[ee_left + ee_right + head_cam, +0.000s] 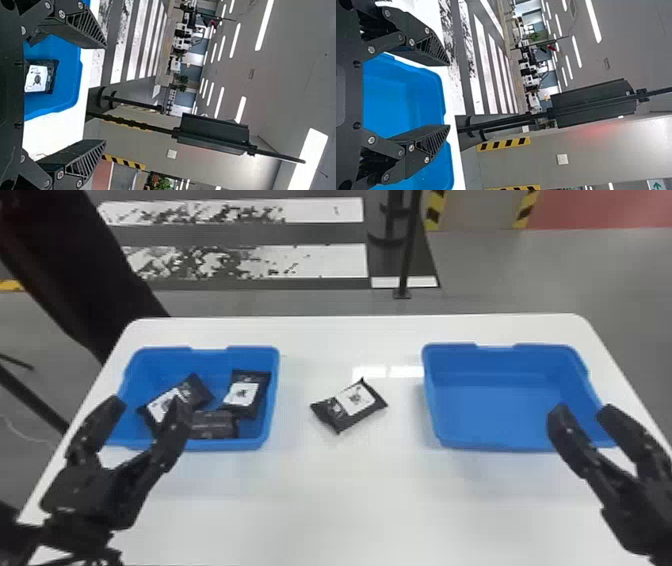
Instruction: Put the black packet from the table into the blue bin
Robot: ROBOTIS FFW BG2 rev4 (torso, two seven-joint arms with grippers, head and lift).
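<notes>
A: What do the wrist views give beyond the head view?
B: The room: ceiling lights (pixel 264 25) and a dark panel (pixel 593 103) on a pole. The head view lays out the white table (pixel 340 510) from above.
A: And the containers?
B: Two blue bins. The left bin (pixel 230 444) holds three black packets: two with white labels up, at the back right (pixel 246 395) and on the left (pixel 177 397), and a darker-faced one (pixel 214 425) near the front. The right bin (pixel 500 405) shows its smooth blue floor.
A: The grippers?
B: The left gripper (pixel 149 407) overlaps the left bin's near side in the head view, fingers spread wide. The right gripper (pixel 584 411) overlaps the right bin's near right corner, its fingers parted too.
A: Where's the packet for the job?
B: The black packet (pixel 349 406) lies slantwise on the table between the bins, touching neither.
A: Any writing?
B: Its white label (pixel 356 396) carries a small dark mark; I can't make out words.
</notes>
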